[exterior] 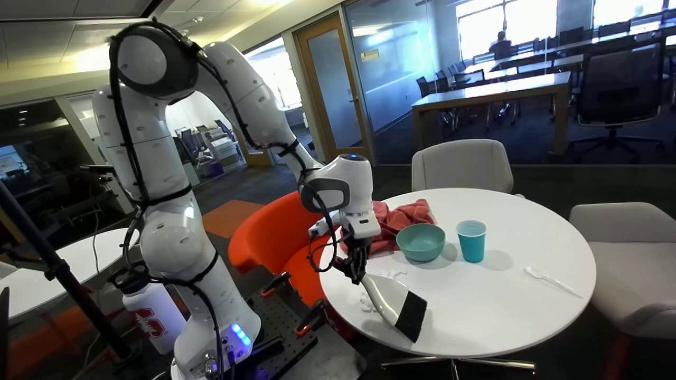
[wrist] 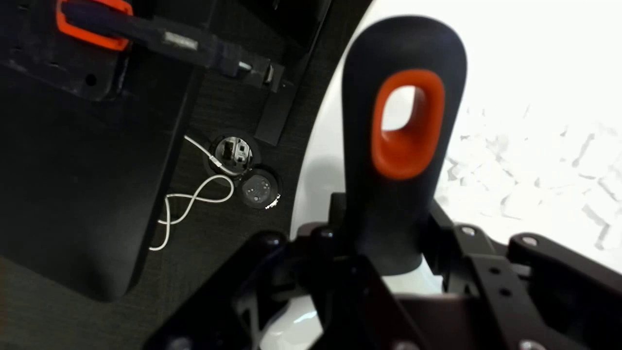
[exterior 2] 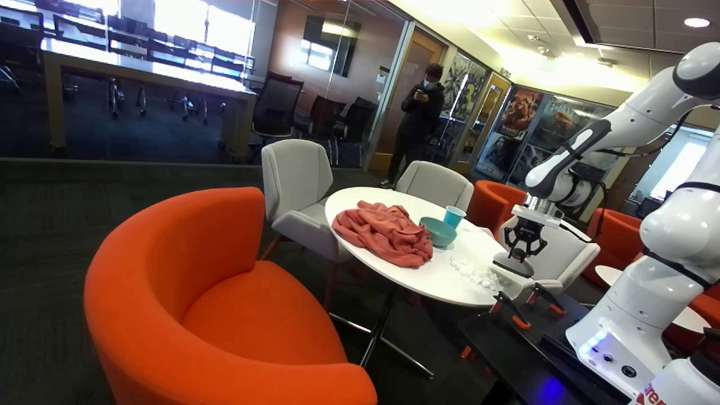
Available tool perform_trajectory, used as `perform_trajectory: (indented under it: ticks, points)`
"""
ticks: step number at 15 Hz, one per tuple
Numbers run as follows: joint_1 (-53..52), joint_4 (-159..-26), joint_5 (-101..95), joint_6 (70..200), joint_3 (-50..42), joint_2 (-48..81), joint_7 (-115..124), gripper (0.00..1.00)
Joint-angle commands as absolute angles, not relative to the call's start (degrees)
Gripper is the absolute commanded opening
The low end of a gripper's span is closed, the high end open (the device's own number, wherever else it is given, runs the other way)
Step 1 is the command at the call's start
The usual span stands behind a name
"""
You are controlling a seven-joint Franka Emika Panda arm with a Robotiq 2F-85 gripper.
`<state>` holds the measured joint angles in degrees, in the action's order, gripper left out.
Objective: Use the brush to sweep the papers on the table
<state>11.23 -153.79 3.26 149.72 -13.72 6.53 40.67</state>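
A black gripper clamps a curved white, black-bristled brush (grasp done); white paper scraps near the brush look unswept.

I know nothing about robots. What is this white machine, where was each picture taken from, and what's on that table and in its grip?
The white machine is a robot arm, jointed and ending in a black gripper that serves as its hand. Two pictures come from cameras standing outside the robot, viewing the scene from different places. The close-up comes from a camera on the wrist, looking down past the gripper. The gripper holds a brush by its dark handle, trimmed in orange. On the round white table lie small white paper scraps, which the brush is meant to sweep. The table also holds a crumpled red cloth, a teal bowl, a blue cup and a white plastic utensil.
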Motion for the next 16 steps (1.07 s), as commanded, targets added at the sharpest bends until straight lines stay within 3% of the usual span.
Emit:
perform_trajectory:
  ticks: [1,3,4,16]
  points:
    - [10.7,-153.7,3.3,149.6,-14.2,6.7,40.6,0.38]
    - [10.7,-153.4,3.4,149.6,-14.2,6.8,40.6,0.38]
    - [10.7,-153.3,3.4,149.6,-14.2,6.8,40.6,0.13]
    - [6.6,-154.1,17.1,145.0,-8.7,6.1,48.7,0.13]
